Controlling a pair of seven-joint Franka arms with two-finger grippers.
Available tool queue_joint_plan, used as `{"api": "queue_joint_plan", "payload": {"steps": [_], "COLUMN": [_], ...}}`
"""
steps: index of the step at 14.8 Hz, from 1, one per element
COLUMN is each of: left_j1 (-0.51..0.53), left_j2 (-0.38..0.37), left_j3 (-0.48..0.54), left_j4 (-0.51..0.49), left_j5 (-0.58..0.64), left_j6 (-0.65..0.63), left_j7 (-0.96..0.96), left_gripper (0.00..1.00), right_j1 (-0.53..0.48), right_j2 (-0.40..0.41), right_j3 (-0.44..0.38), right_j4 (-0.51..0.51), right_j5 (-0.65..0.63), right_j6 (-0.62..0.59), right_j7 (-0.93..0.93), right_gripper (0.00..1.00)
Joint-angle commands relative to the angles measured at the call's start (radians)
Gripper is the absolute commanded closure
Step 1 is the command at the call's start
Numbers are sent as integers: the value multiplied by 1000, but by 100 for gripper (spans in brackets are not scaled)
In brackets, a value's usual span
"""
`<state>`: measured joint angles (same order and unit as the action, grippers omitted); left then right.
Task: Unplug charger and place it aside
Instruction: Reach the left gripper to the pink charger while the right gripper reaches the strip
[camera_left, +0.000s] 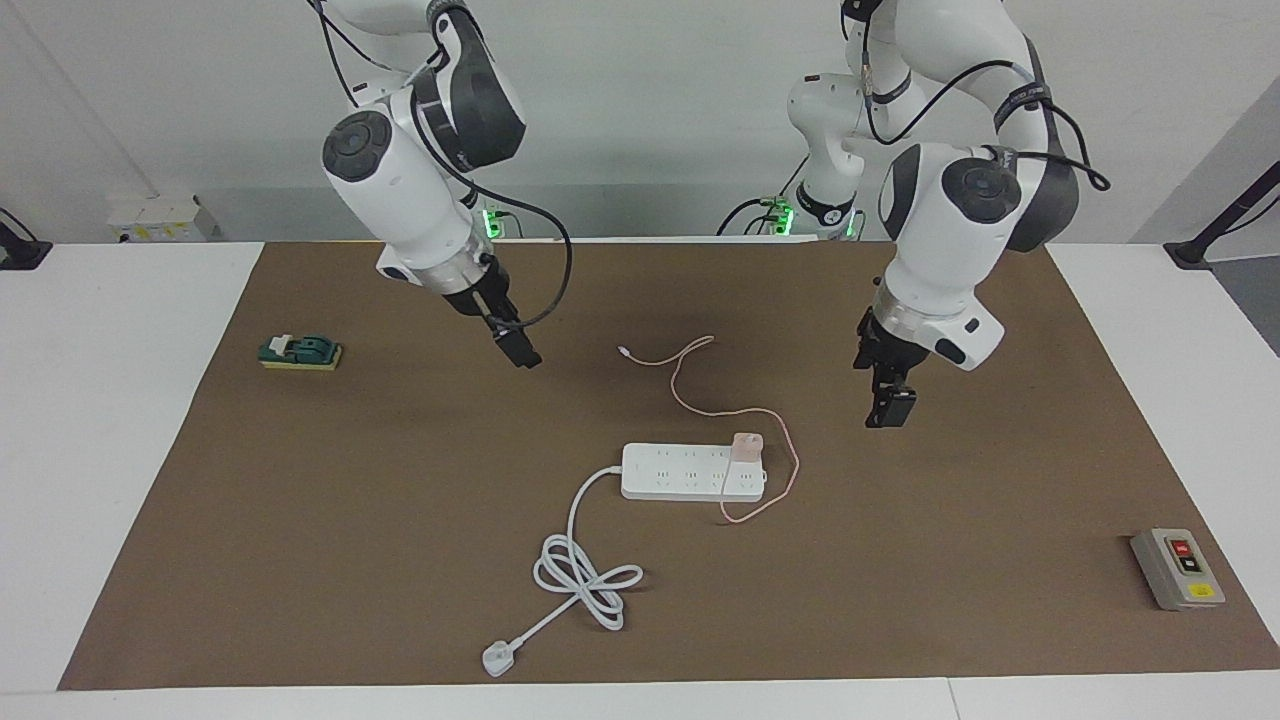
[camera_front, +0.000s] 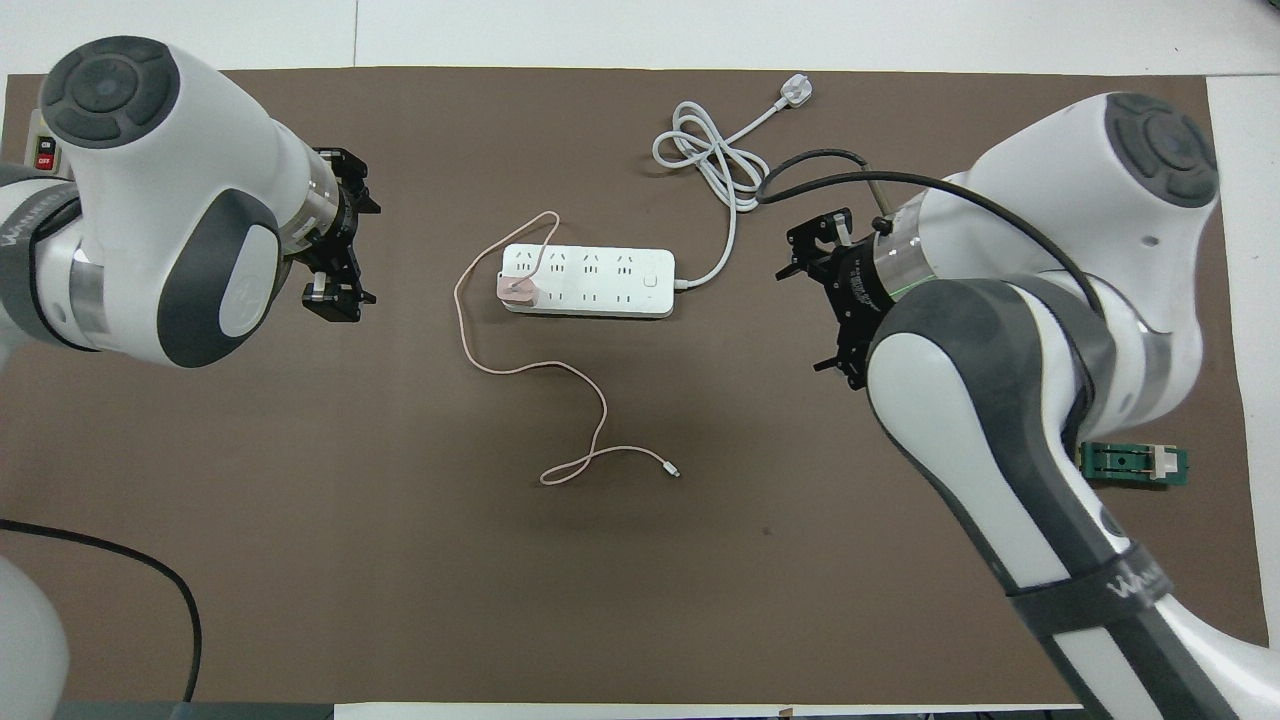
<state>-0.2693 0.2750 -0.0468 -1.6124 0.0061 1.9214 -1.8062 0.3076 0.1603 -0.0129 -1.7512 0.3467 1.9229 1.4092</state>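
Observation:
The charger (camera_left: 747, 445), a pale pink cube, sits plugged into the white power strip (camera_left: 680, 472) at its end toward the left arm; it also shows in the overhead view (camera_front: 517, 288). Its thin pink cable (camera_left: 690, 395) loops over the mat toward the robots and ends in a tiny connector (camera_left: 623, 351). My left gripper (camera_left: 889, 408) hangs open and empty above the mat, beside the strip toward the left arm's end. My right gripper (camera_left: 522, 352) hangs open and empty above the mat toward the right arm's end, apart from the strip.
The strip's thick white cord (camera_left: 585, 575) coils farther from the robots and ends in a white plug (camera_left: 497, 657). A green and yellow block (camera_left: 300, 352) lies toward the right arm's end. A grey switch box (camera_left: 1177, 568) lies toward the left arm's end.

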Motion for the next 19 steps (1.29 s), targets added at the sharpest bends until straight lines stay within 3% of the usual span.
{"api": "queue_joint_plan", "payload": {"steps": [1,5,9,13,19], "left_j1": [-39,-113,-119,-123,-149], "left_j2": [45,191,196,196,198], "left_j3": [15,22,21,21,21], "left_j4": [34,130,126,106,69], "left_j5": [-51,-48,-43,-37,-37], "left_j6": [5,-10,14,70,111], "left_j7": [-60,-125,-139,-139,-139], "left_gripper": [1,1,1,1,1], "right_j1": [31,94,139,142,137], "right_j2": [63,168,277,370,424], "right_j3": [-4,-4,-4,-4,-2], "right_j4": [5,31,82,154,157], "right_j5": [81,143,175,199,210], "right_j6": [109,261,382,406,406], "right_j7": [117,252,324,321,254], "right_gripper": [0,0,0,0,0]}}
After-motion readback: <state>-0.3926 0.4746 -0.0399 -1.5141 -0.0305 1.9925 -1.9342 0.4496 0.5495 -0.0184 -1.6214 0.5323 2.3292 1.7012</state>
